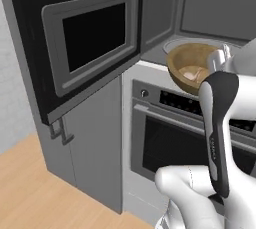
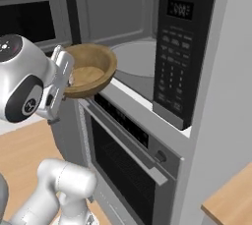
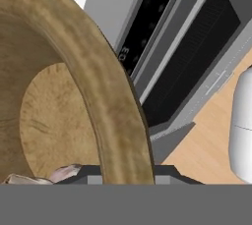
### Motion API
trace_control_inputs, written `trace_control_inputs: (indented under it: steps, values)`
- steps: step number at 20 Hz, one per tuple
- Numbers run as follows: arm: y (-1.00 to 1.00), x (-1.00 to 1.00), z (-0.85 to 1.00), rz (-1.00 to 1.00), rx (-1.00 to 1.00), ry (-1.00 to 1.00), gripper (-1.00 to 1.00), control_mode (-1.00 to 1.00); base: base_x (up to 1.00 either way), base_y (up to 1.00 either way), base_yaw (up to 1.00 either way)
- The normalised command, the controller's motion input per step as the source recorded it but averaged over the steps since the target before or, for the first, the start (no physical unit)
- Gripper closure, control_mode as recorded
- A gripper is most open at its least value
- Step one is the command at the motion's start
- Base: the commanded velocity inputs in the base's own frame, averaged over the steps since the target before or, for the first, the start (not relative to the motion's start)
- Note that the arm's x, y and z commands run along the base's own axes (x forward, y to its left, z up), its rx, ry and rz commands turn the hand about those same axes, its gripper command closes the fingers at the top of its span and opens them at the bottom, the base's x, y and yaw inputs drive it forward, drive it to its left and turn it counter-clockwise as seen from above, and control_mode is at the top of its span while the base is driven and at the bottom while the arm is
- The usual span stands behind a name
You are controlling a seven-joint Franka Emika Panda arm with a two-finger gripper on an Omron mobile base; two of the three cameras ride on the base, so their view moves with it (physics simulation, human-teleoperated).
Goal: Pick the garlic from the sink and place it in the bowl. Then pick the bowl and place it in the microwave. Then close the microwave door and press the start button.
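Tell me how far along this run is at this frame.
Done: the garlic lies inside the bowl. In hand: the gripper holds the bowl by its rim, tilted, in the air before the open microwave, not yet on the turntable. Left: set the bowl inside, shut the microwave door, which stands wide open, and press start.

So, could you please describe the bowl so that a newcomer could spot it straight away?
Find the open microwave built in above the oven. At its front edge, held by the claw, hangs the bowl: wide, shallow, brown wood with visible grain, the one wooden thing among black and grey appliance fronts.
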Motion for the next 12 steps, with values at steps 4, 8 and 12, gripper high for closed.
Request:
trace_control_inputs:
  steps: [4, 8, 12]
  values:
    - [0.00, 0.00, 0.00, 0.00, 0.00, 0.00, 1.00, 1.00, 0.44, 0.03, -0.13]
    - [0.00, 0.00, 0.00, 0.00, 0.00, 0.00, 1.00, 1.00, 0.31, 0.01, -0.11]
    - [0.00, 0.00, 0.00, 0.00, 0.00, 0.00, 1.00, 1.00, 0.03, 0.13, -0.21]
